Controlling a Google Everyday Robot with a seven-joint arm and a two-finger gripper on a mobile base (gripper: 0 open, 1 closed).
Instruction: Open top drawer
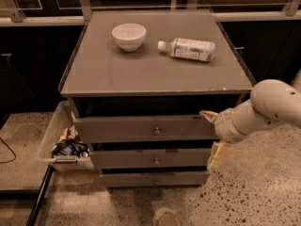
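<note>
The top drawer (122,129) is the widest grey front of three, just under the cabinet top, with a small round knob (156,131) at its centre. Two narrower drawer fronts (150,159) lie below it. My gripper (212,134) is at the right end of the top drawer's front, to the right of the knob and at about its height. Its two cream fingers (218,154) are spread apart, one above the other, with nothing between them. The white arm (268,107) comes in from the right.
A white bowl (129,35) and a plastic bottle (188,48) lying on its side rest on the grey cabinet top (141,74). A clear bin (54,135) with snack packets sits at the cabinet's left side. Speckled floor lies in front and to the right.
</note>
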